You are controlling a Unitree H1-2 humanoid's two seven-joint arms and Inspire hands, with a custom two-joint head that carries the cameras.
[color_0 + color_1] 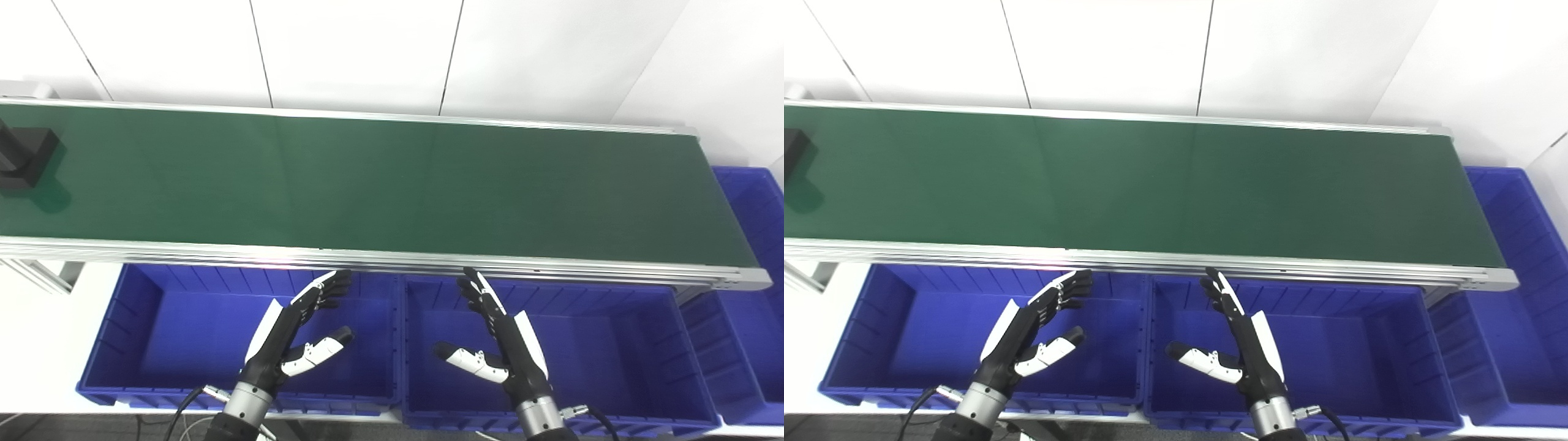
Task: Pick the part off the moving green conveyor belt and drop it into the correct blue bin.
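While both hands (306, 334) (499, 343) hover spread, the left eye view shows more of the part (24, 156).

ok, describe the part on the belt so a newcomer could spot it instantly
Follow the long green conveyor belt to its far left end. There, at the picture's edge, sits a black blocky part, partly cut off. It is the only object on the belt; both robot hands wait open over the blue bins.

white panelled wall (355, 49) seen at 12 o'clock | dark seams noted between panels | white tabletop (37, 343) seen at 8 o'clock
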